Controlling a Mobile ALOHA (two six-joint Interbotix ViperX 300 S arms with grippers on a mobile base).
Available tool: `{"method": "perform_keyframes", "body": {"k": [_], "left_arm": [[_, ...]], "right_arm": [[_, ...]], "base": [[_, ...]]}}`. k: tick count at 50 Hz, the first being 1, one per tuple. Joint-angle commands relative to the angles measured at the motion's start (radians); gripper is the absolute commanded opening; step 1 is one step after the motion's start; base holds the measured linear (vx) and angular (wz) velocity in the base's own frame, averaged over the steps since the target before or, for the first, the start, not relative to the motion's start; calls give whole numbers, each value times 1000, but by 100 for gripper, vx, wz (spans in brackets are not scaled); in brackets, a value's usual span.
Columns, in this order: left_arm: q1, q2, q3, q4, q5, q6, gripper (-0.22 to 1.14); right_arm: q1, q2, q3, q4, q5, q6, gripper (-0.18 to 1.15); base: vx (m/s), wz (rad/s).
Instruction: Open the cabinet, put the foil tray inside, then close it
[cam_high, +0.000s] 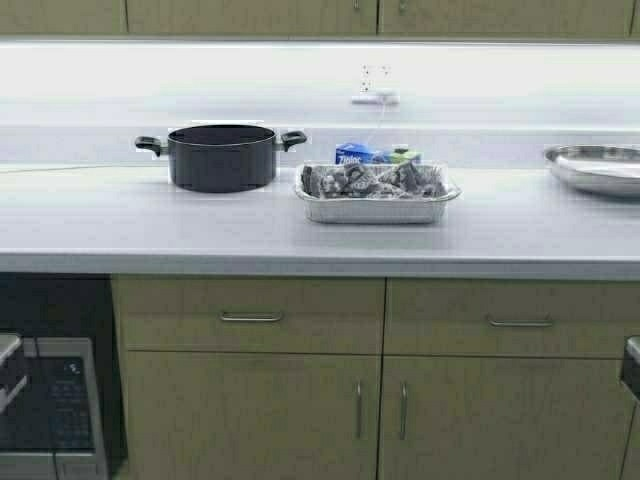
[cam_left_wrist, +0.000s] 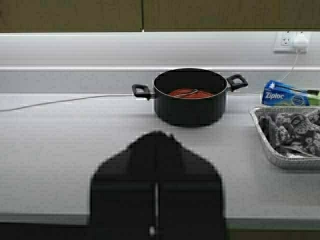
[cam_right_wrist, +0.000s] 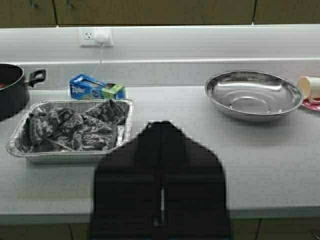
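The task looks unstarted: the cabinet (cam_high: 250, 15) doors along the top of the high view are shut, and the foil tray (cam_high: 377, 192), with patterned cloth bunched in it, sits on the countertop (cam_high: 500, 230) just right of the black pot (cam_high: 220, 157) and in front of a Ziploc box (cam_high: 360, 153). The left gripper (cam_left_wrist: 156, 192) and right gripper (cam_right_wrist: 161, 195) both hang back near the counter's front edge, each with fingers pressed together and holding nothing. Judging from this, opening comes first, which calls for an arm to rise to a door's bar handle and spread its fingers around it.
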Motion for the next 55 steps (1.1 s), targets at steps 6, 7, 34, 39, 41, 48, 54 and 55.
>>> {"method": "perform_keyframes", "body": {"k": [6,7,34,39,41,48,54,55], "left_arm": [[0,6,0,2,-8,-17,2],[0,3,5,0,-8,-20,2],[0,-37,32,2,-2,-51,3],[-5,-40,31,2,-2,-51,3],[-17,-43,31,2,-3,-48,4],[-120,-44,28,104,0,-23,28],[-222,-46,25,169,0,-41,90],[-239,-44,26,167,2,-46,101]], "right_arm": [[3,6,-5,-2,0,3,6],[3,6,-5,-2,0,3,6],[5,5,-2,-2,0,3,6],[9,0,0,-2,3,3,6],[18,0,-2,-2,6,6,7],[132,11,-2,-2,6,17,39],[272,14,5,-20,5,6,99],[295,14,6,-25,0,5,106]], "base": [[36,-13],[37,-18],[32,-11],[29,2],[29,4],[29,6],[25,9],[21,6]]}}
